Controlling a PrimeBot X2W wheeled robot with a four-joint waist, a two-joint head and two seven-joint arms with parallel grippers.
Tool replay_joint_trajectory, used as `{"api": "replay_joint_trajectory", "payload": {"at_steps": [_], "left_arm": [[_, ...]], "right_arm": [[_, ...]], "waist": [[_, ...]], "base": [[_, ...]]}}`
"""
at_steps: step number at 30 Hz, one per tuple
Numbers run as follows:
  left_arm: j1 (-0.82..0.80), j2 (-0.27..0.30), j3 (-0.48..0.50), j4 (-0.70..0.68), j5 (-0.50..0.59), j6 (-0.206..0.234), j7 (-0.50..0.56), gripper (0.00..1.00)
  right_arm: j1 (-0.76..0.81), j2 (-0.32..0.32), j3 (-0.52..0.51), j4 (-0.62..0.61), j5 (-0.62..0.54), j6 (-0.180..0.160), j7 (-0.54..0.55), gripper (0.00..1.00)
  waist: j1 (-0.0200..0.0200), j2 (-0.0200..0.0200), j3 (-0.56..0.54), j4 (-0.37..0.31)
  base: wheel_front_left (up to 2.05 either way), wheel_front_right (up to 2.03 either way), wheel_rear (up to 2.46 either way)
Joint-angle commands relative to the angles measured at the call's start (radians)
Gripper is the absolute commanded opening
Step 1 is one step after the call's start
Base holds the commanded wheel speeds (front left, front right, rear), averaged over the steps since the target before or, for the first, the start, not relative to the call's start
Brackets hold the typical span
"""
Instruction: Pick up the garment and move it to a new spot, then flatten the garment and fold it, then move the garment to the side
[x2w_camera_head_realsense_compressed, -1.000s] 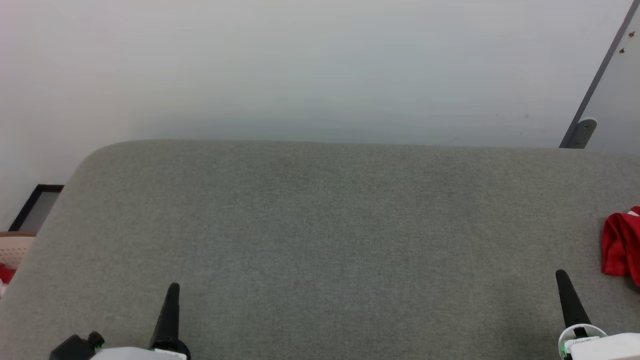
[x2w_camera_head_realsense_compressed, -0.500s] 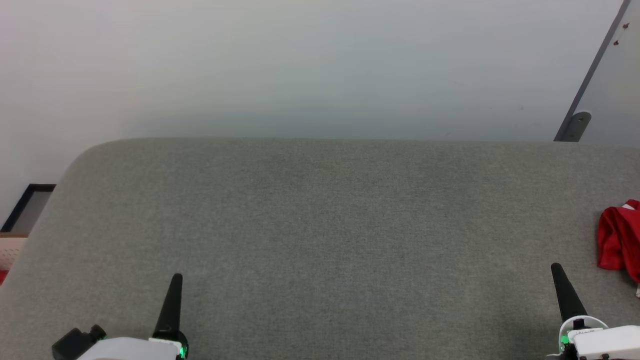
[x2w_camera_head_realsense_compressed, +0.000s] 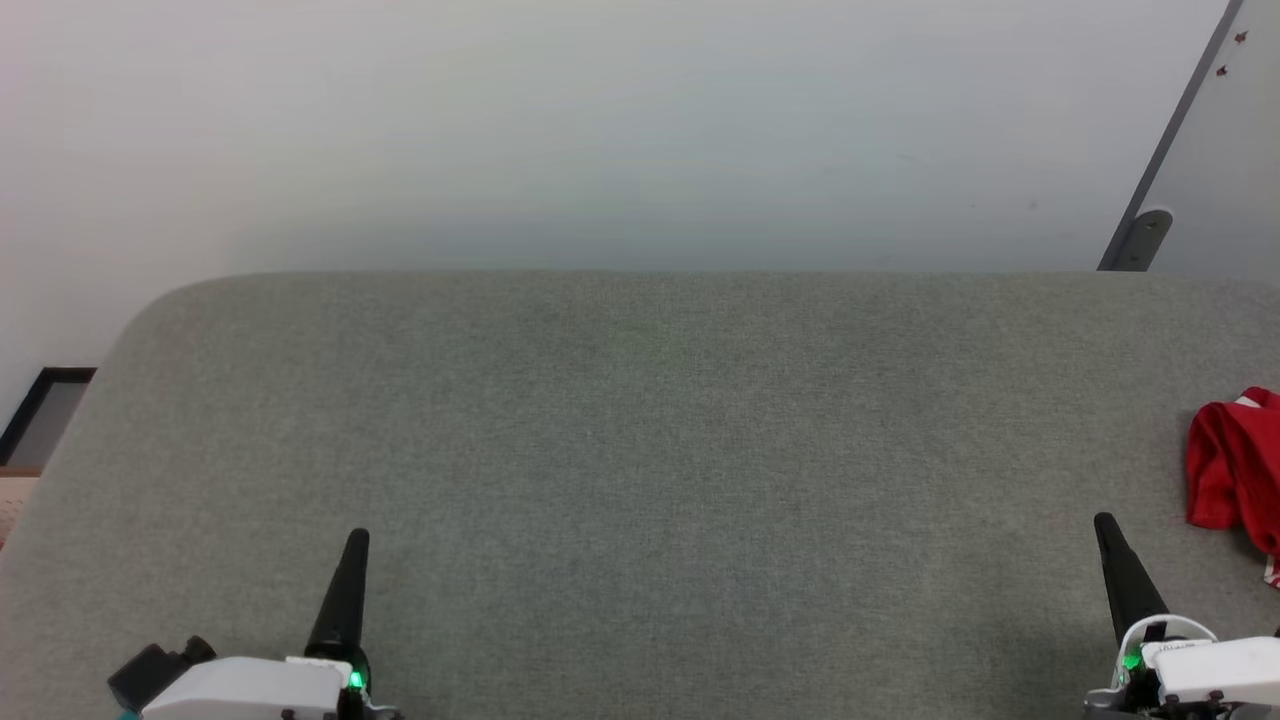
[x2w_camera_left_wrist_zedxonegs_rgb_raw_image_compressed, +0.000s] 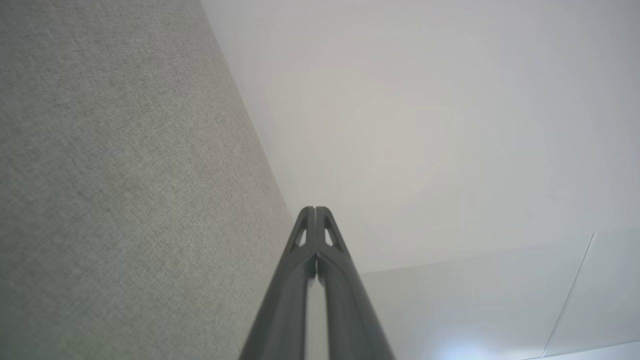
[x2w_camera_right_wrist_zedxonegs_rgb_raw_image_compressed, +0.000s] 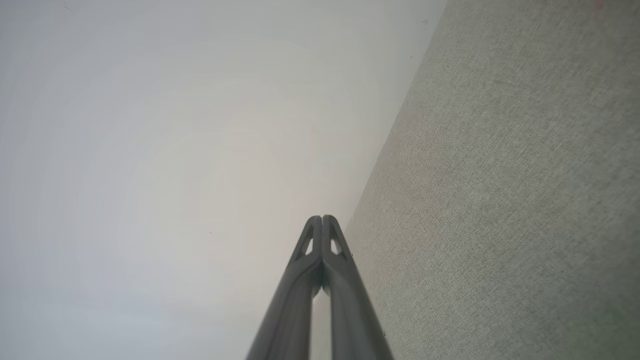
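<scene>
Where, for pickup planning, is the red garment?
Head view: the red garment lies bunched on the grey surface, far right, beyond the right end effector.

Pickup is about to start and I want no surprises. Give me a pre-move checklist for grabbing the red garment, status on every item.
1. Target found: ok, garment lies bunched at the head view's right edge.
2. Whole target in view: not ok, the frame cuts it off.
3. Grasp readiness, right gripper: not ok, shut, empty.
4. Same for left gripper: not ok, shut, empty.
5. Reach: not ok, right gripper apart from garment, which lies to its right.
6. Laying room: ok, broad grey surface between the grippers.
</scene>
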Motion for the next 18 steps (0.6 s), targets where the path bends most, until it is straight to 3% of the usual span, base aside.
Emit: {"api": "replay_joint_trajectory", "payload": {"at_steps": [1,18], "left_arm": [[-0.019,0.000,0.004,0.001,-0.022,-0.003,0.006,0.00],[-0.049,-0.007,0.011,0.018,-0.135,-0.003,0.040,0.00]], "right_arm": [[-0.022,0.001,0.002,-0.001,0.023,-0.001,0.005,0.00],[-0.051,0.005,0.005,0.026,0.135,-0.001,0.026,0.00]], "waist": [[0.0000,0.0000,0.001,-0.002],[0.0000,0.0000,0.014,-0.018]], "base": [[0.00,0.00,0.00],[0.00,0.00,0.00]]}}
